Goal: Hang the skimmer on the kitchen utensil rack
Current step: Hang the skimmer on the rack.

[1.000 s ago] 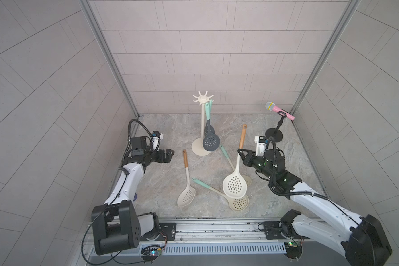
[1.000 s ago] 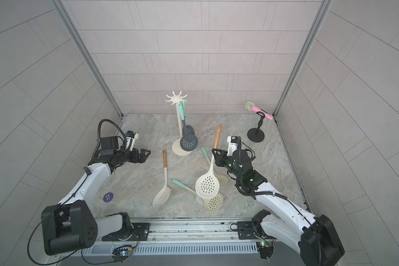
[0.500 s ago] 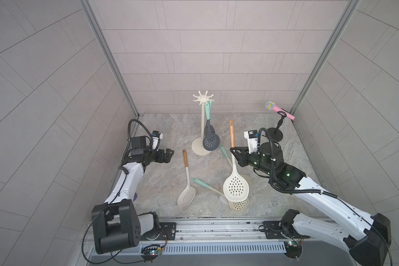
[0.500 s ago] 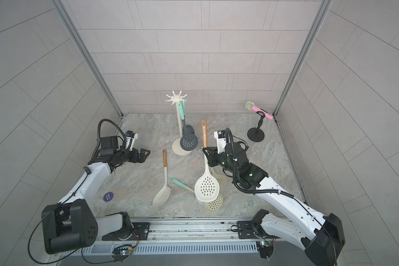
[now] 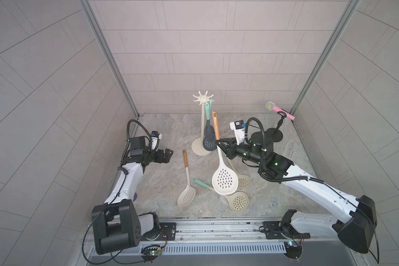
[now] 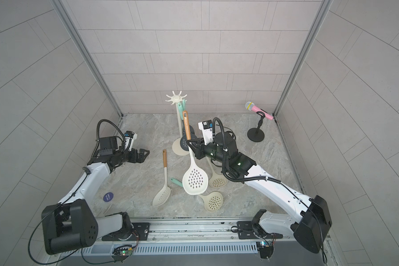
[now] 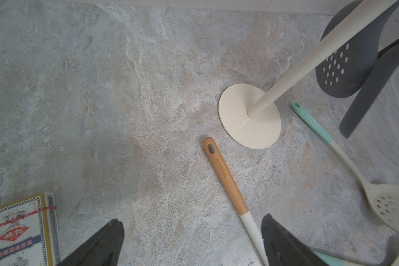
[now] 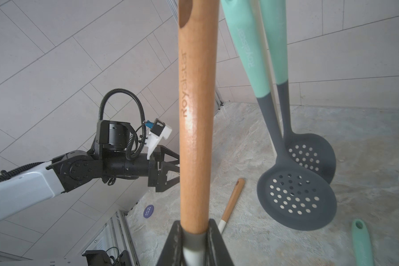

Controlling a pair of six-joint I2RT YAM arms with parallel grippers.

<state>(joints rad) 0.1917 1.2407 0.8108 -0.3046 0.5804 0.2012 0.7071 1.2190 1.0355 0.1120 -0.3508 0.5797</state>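
- The right gripper (image 5: 218,142) is clamping the skimmer (image 5: 224,180) at the joint where its wooden handle meets the cream shaft, jaws drawn in narrow on both sides (the wrist view shows them pinching it (image 8: 194,232)).
- The skimmer is standing nearly upright above the marble table (image 5: 161,129). Its handle tip is rising just beside the pole of the kitchen utensil rack (image 5: 203,124), below the star-shaped crown and not on any hook.
- Two grey skimmers (image 5: 209,142) with mint handles are hanging from the rack's right side, crowding the raised handle in both top views.
- The perforated head is hovering over two cream skimmers (image 5: 237,201) lying near the table's front edge.
- The left gripper (image 5: 168,154) is hanging with jaws spread wide and nothing between them, near the left wall, with a skimmer's wooden handle between it and the rack's base.
- A third skimmer (image 5: 186,182) is lying between the arms, its handle end near the base.
- A black microphone stand (image 5: 274,135) is occupying the far right corner.
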